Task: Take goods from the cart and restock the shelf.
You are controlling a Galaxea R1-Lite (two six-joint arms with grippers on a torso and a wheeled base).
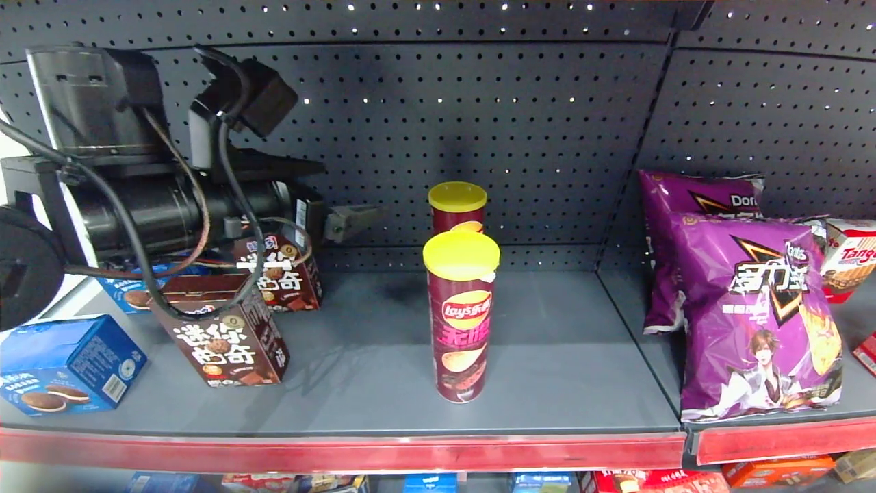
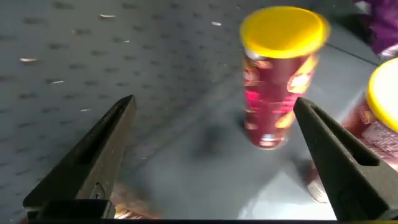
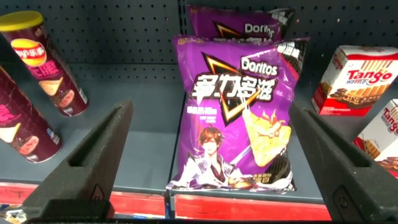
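Two maroon chip cans with yellow lids stand upright in the middle of the grey shelf (image 1: pixel 561 370), the front can (image 1: pixel 462 315) ahead of the rear can (image 1: pixel 457 205). My left gripper (image 1: pixel 359 218) hovers above the shelf, left of the rear can and apart from it. In the left wrist view that gripper (image 2: pixel 214 168) is open and empty, with the rear can (image 2: pixel 280 81) beyond its fingers (image 2: pixel 93 168) and the front can (image 2: pixel 385 99) at the edge. My right gripper (image 3: pixel 214 168) is open and empty in front of the shelf, facing a purple chip bag (image 3: pixel 236 112).
Brown cookie boxes (image 1: pixel 233 342) and blue cookie boxes (image 1: pixel 68 363) lie on the shelf's left under my left arm. Two purple chip bags (image 1: pixel 746 308) lean on the adjoining shelf at right, with red-and-white wafer boxes (image 1: pixel 848 253) beyond. A red rail (image 1: pixel 342 452) runs along the front edge.
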